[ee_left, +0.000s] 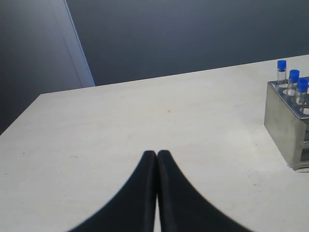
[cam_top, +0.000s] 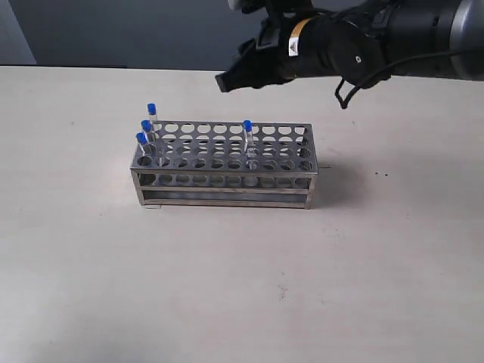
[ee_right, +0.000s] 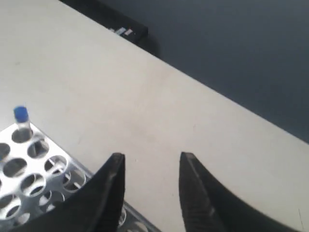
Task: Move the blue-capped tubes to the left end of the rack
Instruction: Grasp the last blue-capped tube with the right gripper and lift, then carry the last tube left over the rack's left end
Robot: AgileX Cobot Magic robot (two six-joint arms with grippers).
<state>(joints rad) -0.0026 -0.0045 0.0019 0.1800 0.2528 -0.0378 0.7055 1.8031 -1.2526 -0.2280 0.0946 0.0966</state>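
The steel rack (cam_top: 227, 180) stands mid-table. Three blue-capped tubes (cam_top: 146, 128) sit in holes at its left end, and a fourth tube (cam_top: 247, 136) stands right of the middle. My right gripper (cam_top: 223, 81) hovers open and empty above the table behind the rack. In the right wrist view the gripper (ee_right: 152, 157) has its jaws wide apart over the bare table beside the rack (ee_right: 34, 164), where one tube (ee_right: 21, 118) stands in a corner hole. My left gripper (ee_left: 157, 153) is shut and empty, well clear of the rack's end (ee_left: 282, 125) and the three tubes (ee_left: 294, 77).
The pale table (cam_top: 242, 287) stretches all round the rack. Its far edge meets a dark wall (cam_top: 113, 30). A dark flat object (ee_right: 126, 30) lies at the table's edge in the right wrist view. The left arm is outside the exterior view.
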